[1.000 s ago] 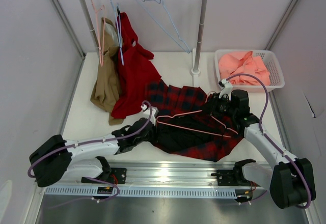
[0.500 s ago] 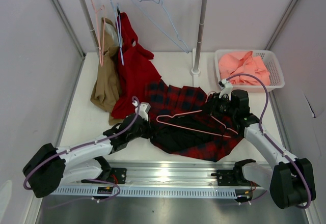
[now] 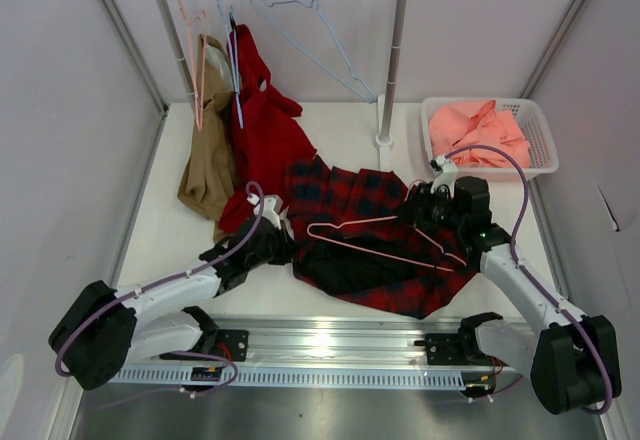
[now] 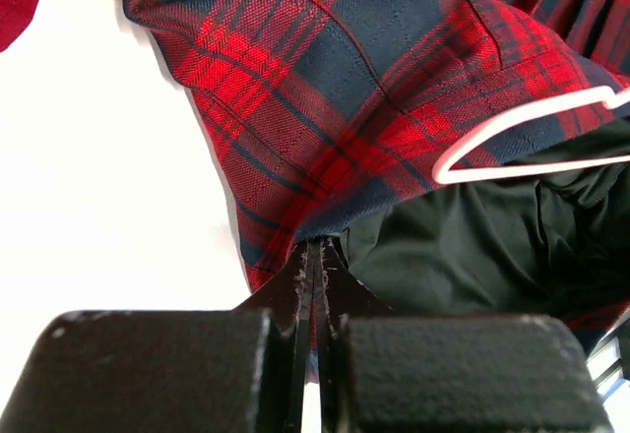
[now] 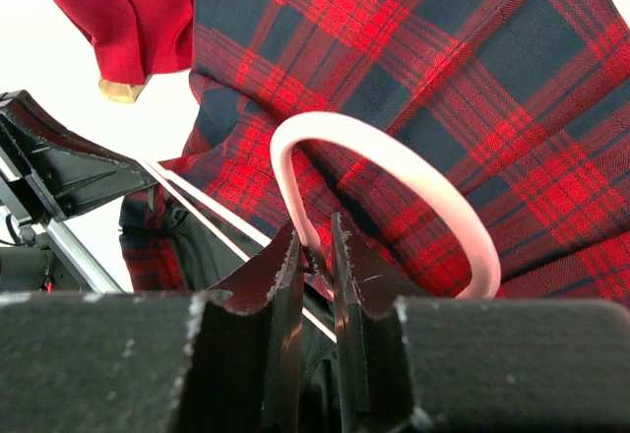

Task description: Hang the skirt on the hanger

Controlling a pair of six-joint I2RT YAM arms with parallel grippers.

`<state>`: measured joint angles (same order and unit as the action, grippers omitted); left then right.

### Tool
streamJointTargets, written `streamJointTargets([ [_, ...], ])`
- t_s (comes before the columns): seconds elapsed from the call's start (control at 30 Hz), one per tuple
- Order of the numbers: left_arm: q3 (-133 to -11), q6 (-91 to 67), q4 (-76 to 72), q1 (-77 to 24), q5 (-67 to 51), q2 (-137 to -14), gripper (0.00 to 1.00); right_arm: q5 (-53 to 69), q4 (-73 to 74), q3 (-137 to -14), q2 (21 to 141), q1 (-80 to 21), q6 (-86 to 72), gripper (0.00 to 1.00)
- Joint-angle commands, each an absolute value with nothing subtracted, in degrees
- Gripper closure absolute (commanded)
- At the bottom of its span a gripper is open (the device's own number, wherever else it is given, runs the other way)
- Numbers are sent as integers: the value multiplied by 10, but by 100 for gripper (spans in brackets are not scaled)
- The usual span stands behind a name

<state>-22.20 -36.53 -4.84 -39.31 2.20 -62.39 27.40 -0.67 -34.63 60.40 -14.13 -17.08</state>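
Left gripper (image 4: 317, 248), reaching in from the left, is clamped tight. Its fingertips meet on the near left edge of the skirt (image 3: 345, 195), just where the plaid cloth folds over the black lining (image 4: 472, 246). It appears to pinch a thin bit of that edge, though how much cloth is caught is hard to tell.

Right gripper (image 5: 315, 236), coming from the right, is closed on the hanger (image 5: 330, 123). It grips the thin pink wire at the base of the curved hook, and the hook arches up over its fingers.

The skirt lies crumpled on the table (image 3: 340, 130), in the middle between the two arms. Its plaid side shows toward the back and its lining is turned out toward the front. The hanger is held tilted above it, with the triangle pointing left and the hook at the right. From above and from the left wrist, the wire sits over the cloth, not inside it.

As a judgement, the task is at an early stage. Both things are gripped and brought together, but no part of the skirt hangs on the hanger yet. What is left is to open or lift the pinched edge, get the frame in under the cloth or the cloth over the bar, and settle it so that it holds.
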Motion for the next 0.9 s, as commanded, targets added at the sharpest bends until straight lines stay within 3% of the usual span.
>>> streamJointTargets([
  [0.0,-249,-374,-65,-385,16,-633,100,260,-2,-360,594,-150,-160,100],
  [0.87,-274,-371,-75,-380,9,-650,100,171,21,-352,620,-232,-140,100],
])
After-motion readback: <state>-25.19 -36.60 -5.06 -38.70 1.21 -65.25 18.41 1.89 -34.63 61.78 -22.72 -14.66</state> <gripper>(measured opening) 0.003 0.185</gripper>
